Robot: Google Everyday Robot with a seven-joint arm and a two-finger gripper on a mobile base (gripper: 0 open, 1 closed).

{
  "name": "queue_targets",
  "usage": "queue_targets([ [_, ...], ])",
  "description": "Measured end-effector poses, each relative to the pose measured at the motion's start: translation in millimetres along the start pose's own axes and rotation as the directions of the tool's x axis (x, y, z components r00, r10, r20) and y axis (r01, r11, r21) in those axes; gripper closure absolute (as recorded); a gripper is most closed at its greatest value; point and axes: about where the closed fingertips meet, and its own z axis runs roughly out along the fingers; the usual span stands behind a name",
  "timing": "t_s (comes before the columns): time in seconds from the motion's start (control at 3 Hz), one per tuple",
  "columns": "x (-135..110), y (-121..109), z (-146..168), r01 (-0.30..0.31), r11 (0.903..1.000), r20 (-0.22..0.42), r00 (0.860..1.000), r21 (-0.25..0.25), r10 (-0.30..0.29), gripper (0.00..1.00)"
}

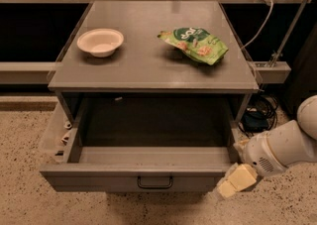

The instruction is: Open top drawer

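Observation:
The top drawer [133,181] of the grey metal cabinet is pulled far out toward me. Its inside is dark and looks empty. Its dark loop handle [155,183] sits at the centre of the front panel. My gripper [234,181], with cream-coloured fingers, hangs at the drawer front's right end, off the handle and holding nothing. The white arm [282,150] comes in from the right edge. The lower drawers are hidden under the open one.
On the cabinet top [148,65] a white bowl [100,42] sits at the left and a green snack bag [194,44] at the right. Cables [257,115] hang right of the cabinet. Speckled floor [20,169] lies around it.

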Motion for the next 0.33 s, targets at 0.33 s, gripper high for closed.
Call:
queue_targets([
  [0.33,0.0,0.0,0.0,0.0,1.0,0.0,1.0,0.0,0.0,0.0],
])
